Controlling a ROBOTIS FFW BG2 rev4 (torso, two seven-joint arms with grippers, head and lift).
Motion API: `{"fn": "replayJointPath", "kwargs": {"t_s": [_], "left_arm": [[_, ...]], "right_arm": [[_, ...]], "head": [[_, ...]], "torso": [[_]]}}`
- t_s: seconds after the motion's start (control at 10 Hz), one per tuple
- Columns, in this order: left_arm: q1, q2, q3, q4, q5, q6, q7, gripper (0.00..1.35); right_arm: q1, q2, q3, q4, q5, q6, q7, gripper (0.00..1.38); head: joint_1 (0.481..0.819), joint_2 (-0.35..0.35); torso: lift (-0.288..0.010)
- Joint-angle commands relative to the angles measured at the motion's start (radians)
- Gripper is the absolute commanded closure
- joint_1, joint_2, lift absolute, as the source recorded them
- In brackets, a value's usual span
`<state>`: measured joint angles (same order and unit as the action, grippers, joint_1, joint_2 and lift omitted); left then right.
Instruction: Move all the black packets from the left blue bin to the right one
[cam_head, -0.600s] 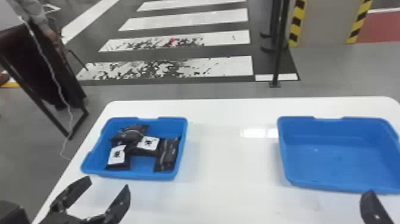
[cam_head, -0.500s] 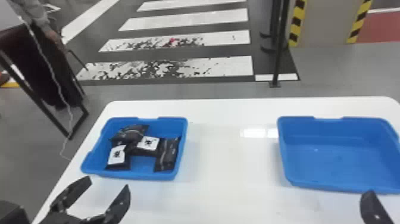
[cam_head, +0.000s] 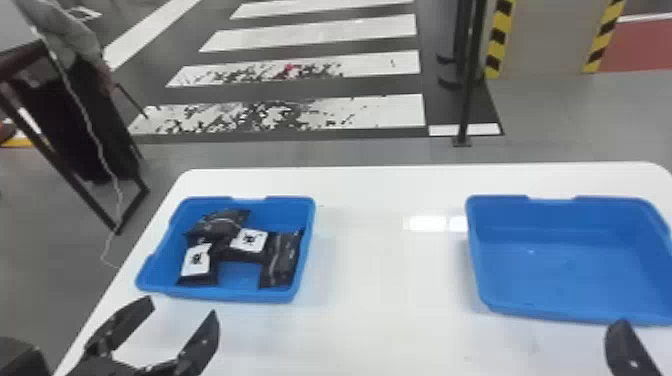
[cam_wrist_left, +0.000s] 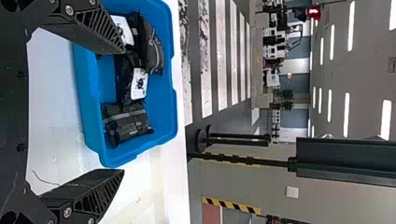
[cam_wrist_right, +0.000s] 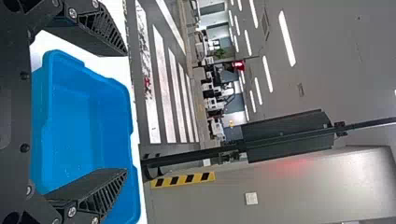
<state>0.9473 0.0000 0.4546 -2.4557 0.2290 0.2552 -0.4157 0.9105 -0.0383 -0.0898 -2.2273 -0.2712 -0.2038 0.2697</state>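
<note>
two blue bins stand apart on a white table (cam_head: 375, 310). the left bin (cam_head: 227, 295) holds four black packets: one (cam_head: 220, 222) at the back left, one with a white label (cam_head: 202, 277) at the front left, one with a white label (cam_head: 245, 255) in the middle, and a darker-faced one (cam_head: 284, 260) beside the right wall. the back packet touches the middle one. the right bin (cam_head: 570, 250) shows its blue floor.

the left gripper (cam_head: 181, 309) is near the front rim of the left bin, its two fingers spread wide with nothing between them. the right gripper (cam_head: 628, 347) is near the front rim of the right bin; in the right wrist view its fingers also stand wide apart, released. beyond the table, a black post (cam_head: 470, 90) stands on the grey floor (cam_head: 565, 120).
</note>
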Motion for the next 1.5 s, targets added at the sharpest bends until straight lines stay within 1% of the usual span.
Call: {"fn": "replayJointPath", "kwargs": {"t_s": [0.0, 0.2, 0.3, 0.5, 0.8, 1.0, 1.2, 1.4], "left_arm": [[0.0, -0.003, 0.0, 0.0, -0.002, 0.0, 0.0, 0.13], [-0.027, -0.003, 0.008, 0.008, -0.002, 0.029, 0.0, 0.13], [-0.059, -0.003, 0.014, 0.022, -0.002, 0.044, 0.0, 0.13], [-0.147, -0.003, 0.012, 0.049, -0.004, 0.11, 0.001, 0.13], [-0.287, -0.003, 0.014, 0.125, 0.002, 0.238, 0.009, 0.14], [-0.378, -0.002, 0.004, 0.174, 0.028, 0.331, 0.026, 0.15], [-0.491, 0.035, -0.024, 0.241, 0.062, 0.449, 0.028, 0.15], [-0.594, 0.075, -0.038, 0.3, 0.068, 0.587, 0.028, 0.15]], "right_arm": [[0.0, 0.0, 0.0, 0.0, 0.0, 0.0, 0.0, 0.14], [0.0, 0.0, 0.0, 0.0, -0.002, 0.0, 0.0, 0.14], [0.002, 0.0, 0.0, 0.002, -0.004, 0.0, 0.0, 0.14], [0.002, 0.0, 0.0, 0.002, -0.004, 0.0, -0.001, 0.14], [0.002, 0.0, 0.0, 0.005, -0.006, 0.0, 0.0, 0.14], [0.002, 0.0, 0.0, 0.005, -0.006, 0.0, 0.0, 0.14], [0.0, 0.0, 0.002, 0.01, -0.006, 0.0, 0.0, 0.14], [-0.002, 0.0, 0.004, 0.012, -0.008, 0.0, 0.0, 0.14]], "head": [[0.695, 0.199], [0.695, 0.2], [0.695, 0.203], [0.695, 0.212], [0.695, 0.22], [0.695, 0.22], [0.695, 0.203], [0.695, 0.177]], "torso": [[-0.138], [-0.138], [-0.138], [-0.138], [-0.138], [-0.138], [-0.138], [-0.138]]}}
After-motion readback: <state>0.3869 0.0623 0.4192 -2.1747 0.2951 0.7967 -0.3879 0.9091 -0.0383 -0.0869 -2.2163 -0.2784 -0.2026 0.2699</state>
